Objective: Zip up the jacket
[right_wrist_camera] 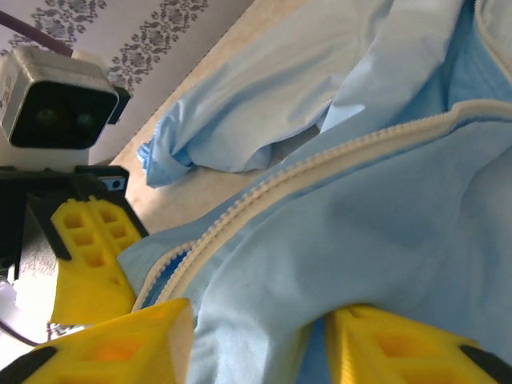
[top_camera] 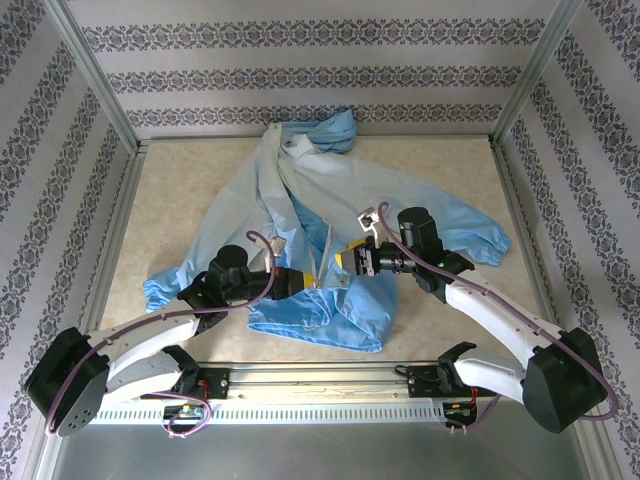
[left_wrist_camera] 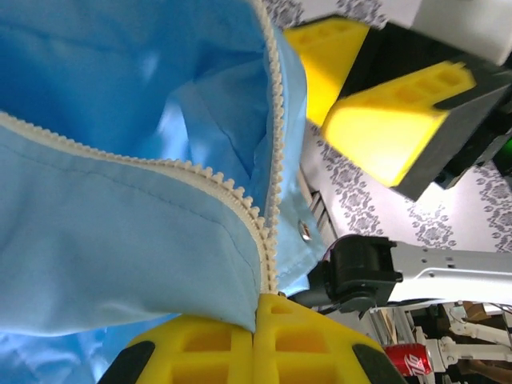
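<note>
The light-blue jacket (top_camera: 270, 185) lies spread on the table, hood toward the back, its white zipper (top_camera: 328, 243) running down the middle. My left gripper (top_camera: 308, 282) is shut on the jacket's bottom edge. In the left wrist view its yellow fingers (left_wrist_camera: 304, 344) pinch the fabric (left_wrist_camera: 120, 232) right where the two zipper rows (left_wrist_camera: 240, 200) meet. My right gripper (top_camera: 351, 258) hovers just right of the zipper. In the right wrist view, my right gripper (right_wrist_camera: 256, 344) stands open, a fold of the jacket (right_wrist_camera: 384, 224) bulging between the parted fingers, with the zipper (right_wrist_camera: 264, 188) just beyond.
The sleeves reach out to cuffs at the left (top_camera: 155, 290) and right (top_camera: 497, 244). Patterned walls and metal posts (top_camera: 95, 75) enclose the table. A rail (top_camera: 320, 380) runs along the near edge. A red can (left_wrist_camera: 412, 362) sits beyond the table.
</note>
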